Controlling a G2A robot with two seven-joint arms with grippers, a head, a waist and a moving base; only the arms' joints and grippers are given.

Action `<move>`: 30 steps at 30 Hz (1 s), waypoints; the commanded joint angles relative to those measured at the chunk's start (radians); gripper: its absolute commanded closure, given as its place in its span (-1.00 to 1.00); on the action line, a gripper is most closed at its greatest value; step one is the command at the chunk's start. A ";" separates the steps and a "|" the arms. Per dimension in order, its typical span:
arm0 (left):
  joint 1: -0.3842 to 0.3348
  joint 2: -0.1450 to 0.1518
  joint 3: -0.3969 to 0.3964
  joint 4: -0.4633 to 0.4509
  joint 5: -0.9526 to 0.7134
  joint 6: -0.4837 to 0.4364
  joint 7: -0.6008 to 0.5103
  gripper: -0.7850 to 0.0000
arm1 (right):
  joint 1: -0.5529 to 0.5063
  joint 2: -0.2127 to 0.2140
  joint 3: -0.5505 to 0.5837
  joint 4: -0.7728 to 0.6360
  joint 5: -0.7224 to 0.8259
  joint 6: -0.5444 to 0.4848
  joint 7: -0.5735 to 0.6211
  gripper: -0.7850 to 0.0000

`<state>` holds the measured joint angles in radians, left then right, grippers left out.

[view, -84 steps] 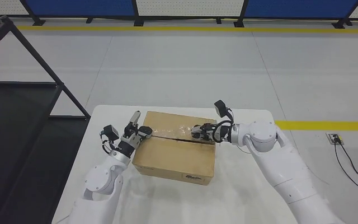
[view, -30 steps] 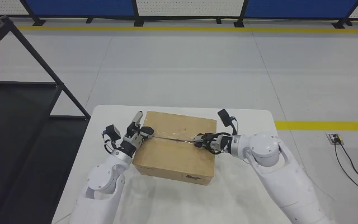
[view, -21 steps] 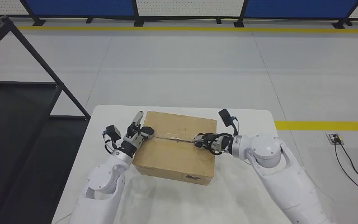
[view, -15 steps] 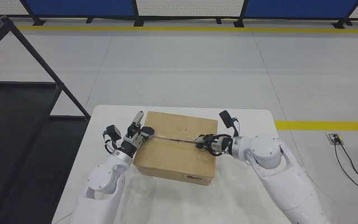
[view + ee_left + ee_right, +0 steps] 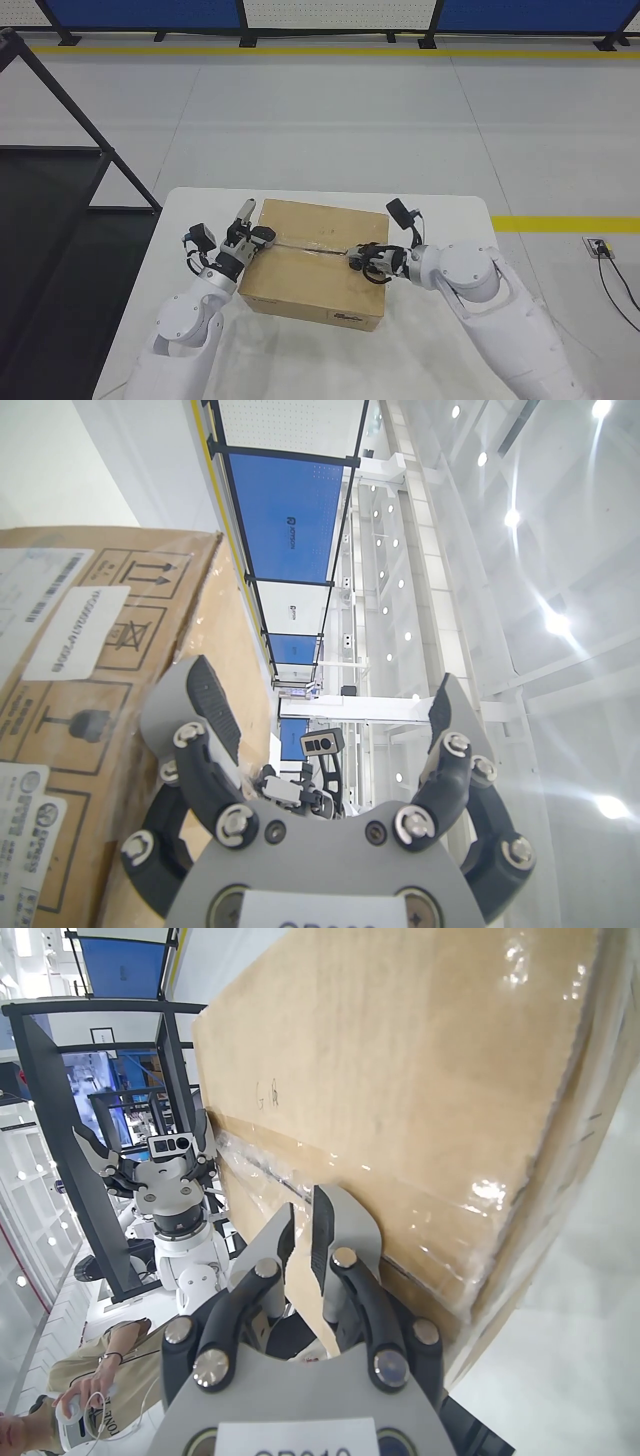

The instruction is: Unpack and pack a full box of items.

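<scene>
The box [image 5: 310, 285] lies on the table [image 5: 320, 365], toward its far edge.

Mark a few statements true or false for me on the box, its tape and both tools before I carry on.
1. The box is closed, with tape along its top seam. True.
2. The left tool is clamped on a flap. False: it is open and holds nothing, beside the box's end near the seam.
3. The right tool sits at the taped seam on top of the box, fingers close together. True.
4. The box stands on the floor. False: it stands on the white table.
</scene>
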<state>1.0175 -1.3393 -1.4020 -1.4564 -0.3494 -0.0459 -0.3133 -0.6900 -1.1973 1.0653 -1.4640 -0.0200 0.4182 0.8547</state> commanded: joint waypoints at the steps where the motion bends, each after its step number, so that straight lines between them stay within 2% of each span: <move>1: 0.000 0.000 0.000 -0.001 0.000 -0.002 -0.001 -1.00 | -0.002 0.001 0.001 -0.005 -0.003 0.001 -0.004 0.58; 9: 0.002 0.001 0.001 -0.002 0.000 -0.003 0.000 -1.00 | -0.021 0.004 0.018 -0.033 -0.004 -0.018 -0.031 0.58; 11: 0.002 0.001 0.001 -0.003 0.000 -0.003 0.001 -1.00 | -0.025 0.006 0.023 -0.038 -0.007 -0.015 -0.035 0.50; 13: 0.002 0.001 0.002 -0.002 0.000 -0.003 0.001 -1.00 | -0.028 0.007 0.029 -0.042 -0.009 -0.008 -0.038 0.29; 15: 0.001 0.001 0.002 -0.002 0.000 -0.003 0.002 -1.00 | -0.031 0.009 0.039 -0.048 -0.007 -0.003 -0.041 0.18; 19: 0.000 0.001 0.003 -0.002 -0.002 -0.003 0.004 -1.00 | -0.050 0.014 0.082 -0.081 0.016 -0.015 -0.066 0.16; 22: -0.001 0.001 0.003 -0.001 -0.002 -0.003 0.005 -1.00 | -0.069 0.017 0.116 -0.121 0.049 -0.052 -0.094 0.30; 24: -0.001 0.001 0.003 0.000 -0.003 -0.003 0.005 -1.00 | -0.073 0.016 0.121 -0.138 0.075 -0.088 -0.096 0.62; 25: -0.002 0.001 0.004 0.000 -0.003 -0.003 0.005 -1.00 | -0.069 0.014 0.117 -0.140 0.100 -0.114 -0.080 0.98; 30: -0.003 0.001 0.007 0.000 -0.004 -0.002 0.004 -1.00 | 0.036 -0.009 0.007 -0.010 0.122 -0.123 -0.001 1.00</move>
<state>1.0144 -1.3382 -1.3950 -1.4563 -0.3531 -0.0480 -0.3096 -0.6824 -1.2001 1.0992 -1.5098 0.0976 0.2917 0.8454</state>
